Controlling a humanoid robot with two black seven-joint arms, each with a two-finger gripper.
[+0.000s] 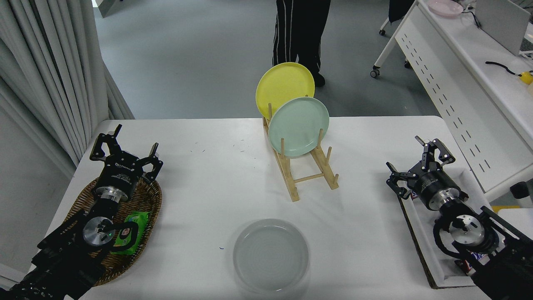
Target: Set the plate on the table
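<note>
The pale grey plate (271, 255) lies flat on the white table (216, 183) near the front edge, in the middle. My right gripper (418, 162) is open and empty, low over the white tray at the right, far from the plate. My left gripper (125, 143) is open and empty, parked over the wicker basket at the lower left.
A wooden rack (306, 173) at mid table holds a mint green plate (298, 126) and a yellow plate (284, 85) upright. A wicker basket (141, 208) holds a green packet (132, 227). A white tray (433, 254) sits under my right arm. A person's legs (297, 33) stand beyond the table.
</note>
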